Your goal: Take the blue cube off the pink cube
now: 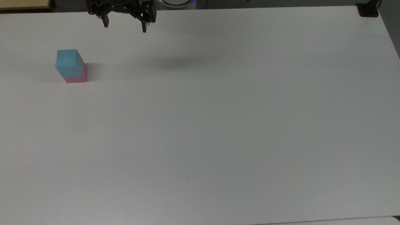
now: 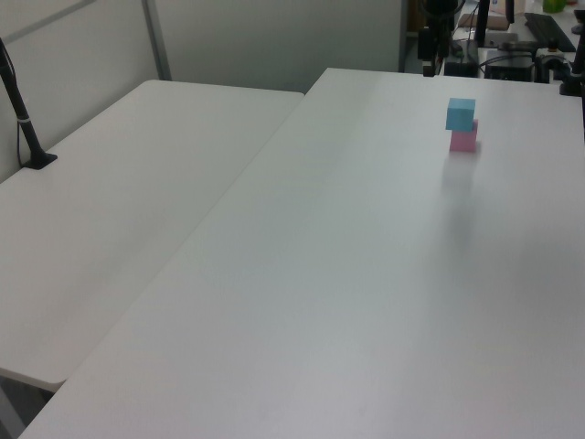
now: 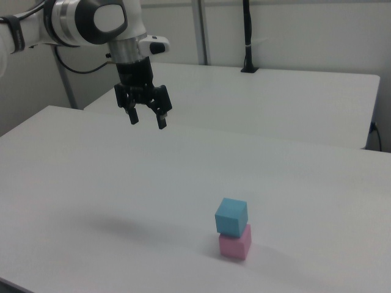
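Right view, nearest you: the blue cube [image 3: 231,216] is sitting on the pink cube [image 3: 235,242], twisted slightly off square, both resting on the white table [image 3: 73,183]. Farther back, the gripper [image 3: 146,119] is hanging high above the table, fingers spread and empty, well apart from the stack. You're likely keeping it raised for a top-down approach.

White table [image 1: 218,140] (pink cube [image 1: 78,76] directly on it)
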You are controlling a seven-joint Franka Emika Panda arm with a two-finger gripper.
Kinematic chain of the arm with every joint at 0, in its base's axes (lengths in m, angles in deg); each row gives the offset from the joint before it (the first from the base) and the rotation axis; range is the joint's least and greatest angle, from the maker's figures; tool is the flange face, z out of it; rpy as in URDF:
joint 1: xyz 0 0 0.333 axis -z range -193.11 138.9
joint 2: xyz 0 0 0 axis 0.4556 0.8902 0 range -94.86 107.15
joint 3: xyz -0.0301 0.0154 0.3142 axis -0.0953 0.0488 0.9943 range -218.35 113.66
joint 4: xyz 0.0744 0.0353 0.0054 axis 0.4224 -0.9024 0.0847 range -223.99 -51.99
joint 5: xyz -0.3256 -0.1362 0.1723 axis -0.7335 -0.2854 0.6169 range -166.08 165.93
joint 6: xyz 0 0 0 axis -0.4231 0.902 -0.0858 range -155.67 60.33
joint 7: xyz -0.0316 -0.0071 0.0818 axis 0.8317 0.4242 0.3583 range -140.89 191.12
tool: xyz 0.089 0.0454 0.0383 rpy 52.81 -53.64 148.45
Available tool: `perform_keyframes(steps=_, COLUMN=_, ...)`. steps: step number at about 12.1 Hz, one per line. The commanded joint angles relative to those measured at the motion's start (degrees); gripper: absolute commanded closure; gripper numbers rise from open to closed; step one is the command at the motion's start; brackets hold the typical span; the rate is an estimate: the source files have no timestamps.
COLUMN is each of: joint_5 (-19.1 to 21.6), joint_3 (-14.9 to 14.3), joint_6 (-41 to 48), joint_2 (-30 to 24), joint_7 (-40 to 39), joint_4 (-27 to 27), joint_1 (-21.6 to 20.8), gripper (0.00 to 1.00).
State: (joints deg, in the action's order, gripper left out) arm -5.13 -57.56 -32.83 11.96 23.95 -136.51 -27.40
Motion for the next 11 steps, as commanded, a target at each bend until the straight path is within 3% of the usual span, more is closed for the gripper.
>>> perform_keyframes(steps=1, joint_5=0.9, joint_3=-0.9, joint_6=0.0, joint_2=-0.5, joint_7=0.2, joint_4=-0.9, joint_1=-0.2, gripper=0.00)
perform_keyframes(steps=11, joint_5=0.9, joint_3=-0.9, joint_6=-0.4, joint_2=-0.3, joint_7=-1.9, joint_4=-0.8, joint_1=1.4, gripper=0.00)
